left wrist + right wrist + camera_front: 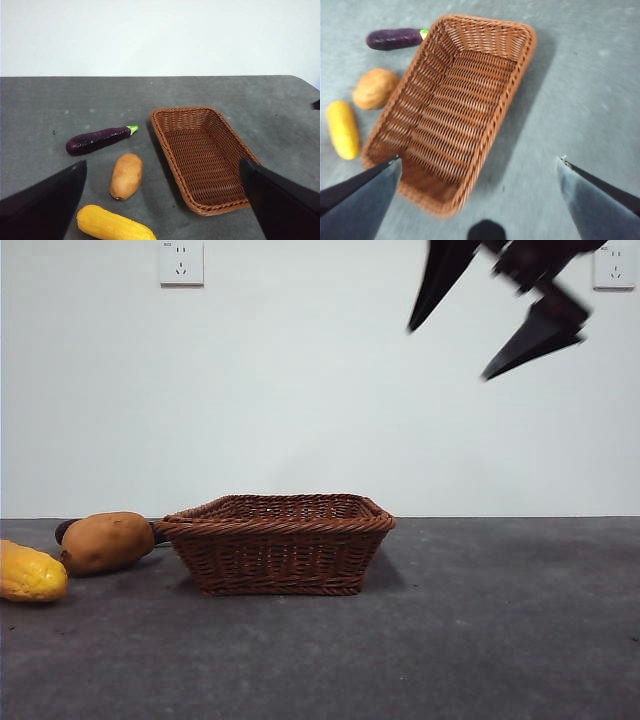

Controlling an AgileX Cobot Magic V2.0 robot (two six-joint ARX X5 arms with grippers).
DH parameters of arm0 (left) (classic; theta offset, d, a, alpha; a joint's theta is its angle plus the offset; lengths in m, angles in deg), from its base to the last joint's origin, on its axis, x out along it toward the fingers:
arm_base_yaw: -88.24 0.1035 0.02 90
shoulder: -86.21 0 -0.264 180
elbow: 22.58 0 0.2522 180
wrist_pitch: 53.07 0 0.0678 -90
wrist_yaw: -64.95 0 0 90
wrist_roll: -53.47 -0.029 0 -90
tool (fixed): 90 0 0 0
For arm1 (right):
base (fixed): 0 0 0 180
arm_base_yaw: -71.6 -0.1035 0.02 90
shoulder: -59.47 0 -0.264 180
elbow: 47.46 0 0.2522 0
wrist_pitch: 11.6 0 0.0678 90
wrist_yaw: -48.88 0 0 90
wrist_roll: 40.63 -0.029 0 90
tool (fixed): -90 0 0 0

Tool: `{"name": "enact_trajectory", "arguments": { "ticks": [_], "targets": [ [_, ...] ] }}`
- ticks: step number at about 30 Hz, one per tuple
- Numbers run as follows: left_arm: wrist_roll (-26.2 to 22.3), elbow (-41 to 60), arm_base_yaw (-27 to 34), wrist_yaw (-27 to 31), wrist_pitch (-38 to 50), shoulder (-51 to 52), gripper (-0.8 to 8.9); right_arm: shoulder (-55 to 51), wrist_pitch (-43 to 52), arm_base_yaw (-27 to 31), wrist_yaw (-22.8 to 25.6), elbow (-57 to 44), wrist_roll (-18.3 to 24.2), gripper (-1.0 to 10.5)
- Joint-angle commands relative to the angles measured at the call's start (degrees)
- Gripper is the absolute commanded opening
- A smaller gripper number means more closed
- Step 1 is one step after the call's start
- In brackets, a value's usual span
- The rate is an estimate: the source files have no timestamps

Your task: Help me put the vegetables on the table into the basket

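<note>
Where grey table (480, 640) meets white wall (300, 390), basket (277, 543) sits

Three vegetables (126, 176) beside basket (200, 155)

We see one basket (202, 155) on the table (45, 100). We count three vegetables: one yellow corn (115, 225), one brown potato (126, 176) and one purple eggplant (97, 140). We also see two wall sockets (181, 262).

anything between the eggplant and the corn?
Yes: the potato lies between the eggplant and the corn, touching neither. Both wrist views show it.
</note>
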Motion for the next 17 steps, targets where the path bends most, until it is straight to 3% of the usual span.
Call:
{"name": "enact_trajectory", "arguments": {
  "ticks": [1,17],
  "targets": [
    [0.15,-0.11,-0.13,-0.37,-0.11,-0.24,6.02,4.76,1.64,-1.22,0.59,1.81,-1.18,6.3],
    [0.13,-0.11,-0.13,-0.35,-1.27,-3.48,6.02,26.05,7.15,-3.82,2.14,9.90,-4.09,6.3]
  ]
}}
